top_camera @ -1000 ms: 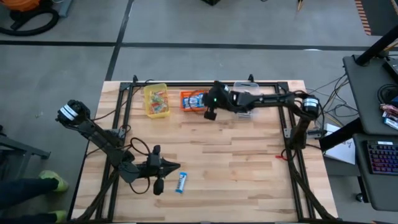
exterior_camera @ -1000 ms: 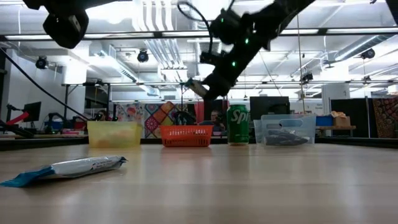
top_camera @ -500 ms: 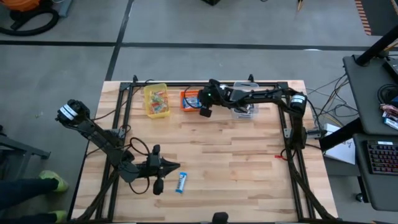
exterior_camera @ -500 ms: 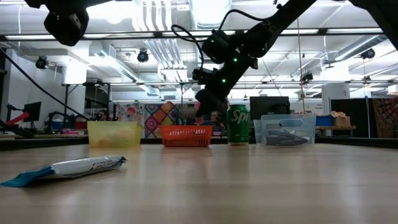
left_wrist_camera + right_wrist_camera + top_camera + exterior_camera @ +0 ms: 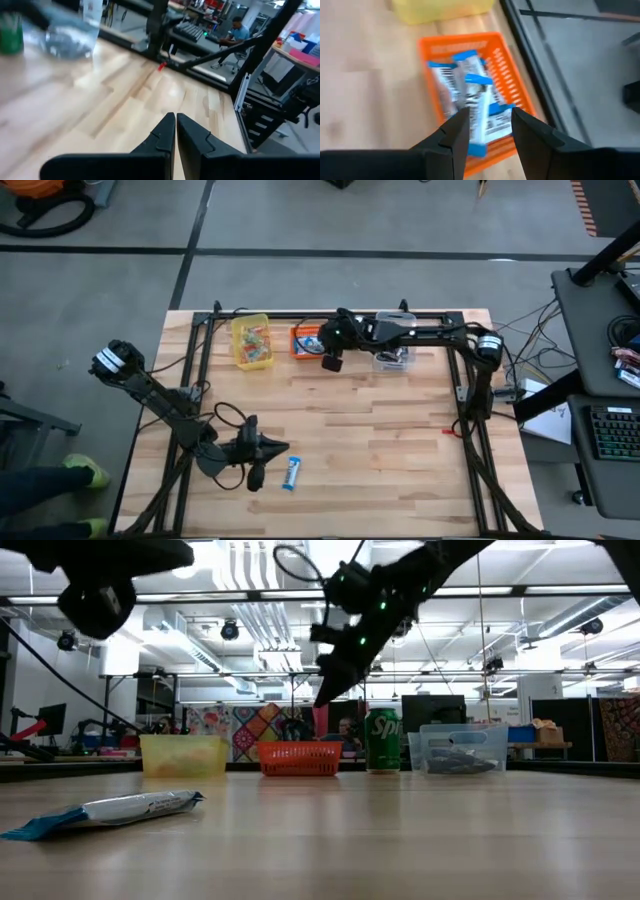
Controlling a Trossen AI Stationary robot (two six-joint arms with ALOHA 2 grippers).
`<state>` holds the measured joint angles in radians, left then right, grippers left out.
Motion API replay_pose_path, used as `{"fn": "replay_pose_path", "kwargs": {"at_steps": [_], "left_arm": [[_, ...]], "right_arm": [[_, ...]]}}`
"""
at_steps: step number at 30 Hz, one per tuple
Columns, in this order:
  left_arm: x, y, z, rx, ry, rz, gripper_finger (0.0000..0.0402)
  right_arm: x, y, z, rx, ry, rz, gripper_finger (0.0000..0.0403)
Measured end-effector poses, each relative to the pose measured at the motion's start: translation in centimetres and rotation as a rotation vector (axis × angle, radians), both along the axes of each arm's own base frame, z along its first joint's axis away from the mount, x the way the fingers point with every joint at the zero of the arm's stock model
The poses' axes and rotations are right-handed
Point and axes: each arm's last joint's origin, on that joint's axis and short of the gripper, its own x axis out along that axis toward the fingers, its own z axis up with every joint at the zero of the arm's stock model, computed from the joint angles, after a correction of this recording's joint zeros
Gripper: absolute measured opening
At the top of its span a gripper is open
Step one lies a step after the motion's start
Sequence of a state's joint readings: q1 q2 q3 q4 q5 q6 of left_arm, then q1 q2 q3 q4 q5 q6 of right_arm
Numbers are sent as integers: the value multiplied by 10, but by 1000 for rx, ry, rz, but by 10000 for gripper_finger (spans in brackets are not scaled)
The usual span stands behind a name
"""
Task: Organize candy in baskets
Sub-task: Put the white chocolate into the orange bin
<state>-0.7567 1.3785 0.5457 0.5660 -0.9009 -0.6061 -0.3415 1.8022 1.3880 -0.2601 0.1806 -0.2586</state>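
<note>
Because blue-and-white bars (image 5: 470,100) belong in the orange basket (image 5: 303,340) at the table's far edge, right gripper (image 5: 485,131) poised directly above it, fingers spread apart and empty, a fresh bar lying on the pile just beneath. Probably a drop just made. Sorted by kind, judging from contents: small bright sweets in the yellow basket (image 5: 251,342) beside it toward the far left corner, dark pieces in the clear basket (image 5: 463,749) toward the far right. One blue-and-white bar (image 5: 292,473) unsorted near the table's front edge, just beside the left gripper (image 5: 284,446), fingers pressed together on nothing, seemingly waiting.

Visible best from the right wrist: the stacked bars inside the orange basket. Shown at table height and from the left wrist: a green soda can (image 5: 382,740) between orange and clear baskets, hidden under the arm from above.
</note>
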Motion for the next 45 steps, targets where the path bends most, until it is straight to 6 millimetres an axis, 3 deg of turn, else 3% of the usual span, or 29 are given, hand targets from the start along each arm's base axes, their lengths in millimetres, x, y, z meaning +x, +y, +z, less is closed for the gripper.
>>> {"fn": "replay_pose_path", "kwargs": {"at_steps": [5, 9, 17, 24, 29, 36, 45], "left_arm": [[3, -4, -13, -120, 50, -11, 0], [19, -21, -19, -180, 95, -48, 0], [45, -56, -25, -161, 449, 37, 0], [54, -81, -29, -114, 674, 117, 0], [65, -94, -34, -107, 727, 162, 7], [76, -99, -36, -50, 791, 219, 78], [72, -96, -67, 39, 778, 292, 176]], "right_arm": [[-15, 32, 22, 133, 31, 22, 136], [-28, 66, 39, 221, 76, 50, 136], [-56, 144, 63, 322, 137, 123, 137], [-87, 213, 72, 362, 112, 196, 137], [-107, 249, 68, 320, 91, 183, 137], [-121, 282, 60, 321, 87, 188, 137], [-128, 291, 50, 321, 90, 160, 137]]}}
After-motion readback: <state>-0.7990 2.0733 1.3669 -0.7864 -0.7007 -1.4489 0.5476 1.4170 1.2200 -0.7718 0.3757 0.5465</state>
